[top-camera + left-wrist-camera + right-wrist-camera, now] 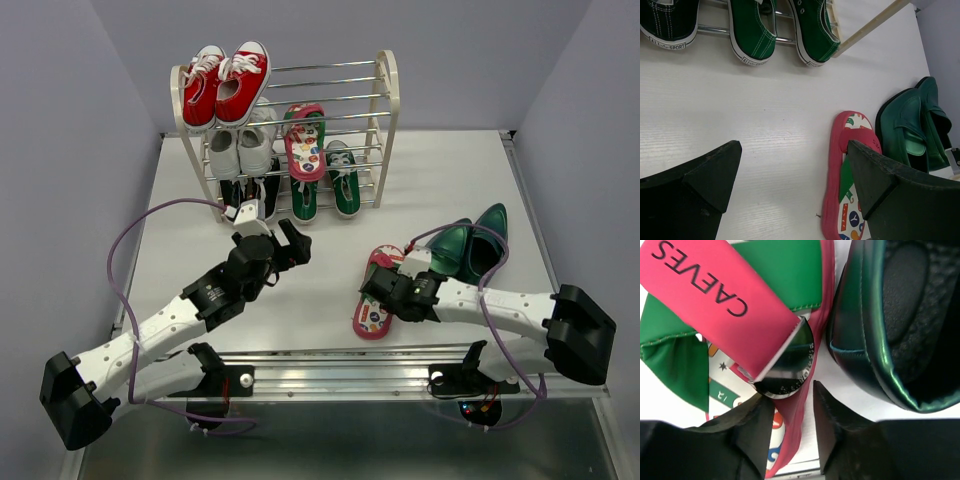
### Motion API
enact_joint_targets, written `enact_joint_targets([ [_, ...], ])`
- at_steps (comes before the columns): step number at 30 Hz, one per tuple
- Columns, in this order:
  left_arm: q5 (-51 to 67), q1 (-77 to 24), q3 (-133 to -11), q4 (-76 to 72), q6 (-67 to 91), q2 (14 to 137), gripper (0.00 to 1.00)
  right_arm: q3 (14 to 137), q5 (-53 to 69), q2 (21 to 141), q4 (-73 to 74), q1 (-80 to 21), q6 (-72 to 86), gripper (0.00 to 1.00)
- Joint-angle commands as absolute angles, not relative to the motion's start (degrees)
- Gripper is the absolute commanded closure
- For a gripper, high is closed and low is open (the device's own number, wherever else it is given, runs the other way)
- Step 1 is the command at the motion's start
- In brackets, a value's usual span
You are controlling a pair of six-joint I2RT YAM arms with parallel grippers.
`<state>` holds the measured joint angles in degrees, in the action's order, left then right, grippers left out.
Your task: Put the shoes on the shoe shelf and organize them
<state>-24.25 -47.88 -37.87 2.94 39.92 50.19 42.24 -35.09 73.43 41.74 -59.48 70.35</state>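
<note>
One red-strapped flip-flop (372,312) lies flat on the table; it also shows in the left wrist view (833,180). My right gripper (383,284) is low over it. In the right wrist view (791,394) the jaws stand narrowly apart astride the red sole edge (790,425), with a strip of table showing beside the right finger. The dark-green heels (470,245) lie just right of it. The other flip-flop (305,140) and the green sneakers (305,198) are on the shoe shelf (388,90). My left gripper (292,243) is open and empty over bare table (794,147).
Red sneakers (225,85) sit on the shelf's top tier, white sneakers (240,150) below them, and black sneakers (240,192) at the bottom left. The top tier's right half holds bare rods. A metal rail (350,360) runs along the near table edge.
</note>
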Motion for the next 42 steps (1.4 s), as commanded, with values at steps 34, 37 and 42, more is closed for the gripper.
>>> enact_joint_targets([
  [34,-29.1,-47.8,-37.4,5.9,40.7,47.0,0.01,65.0,-50.4,63.4,17.5,-58.5,22.2,0.99],
  [37,-29.2,-47.8,-37.3,5.8,40.8,46.9,0.01,68.4,-52.9,66.1,17.4,-56.4,23.0,0.99],
  [42,-29.2,-47.8,-37.3,5.9,40.8,46.2,0.01,72.7,-47.3,70.0,17.5,-50.2,23.1,0.99],
])
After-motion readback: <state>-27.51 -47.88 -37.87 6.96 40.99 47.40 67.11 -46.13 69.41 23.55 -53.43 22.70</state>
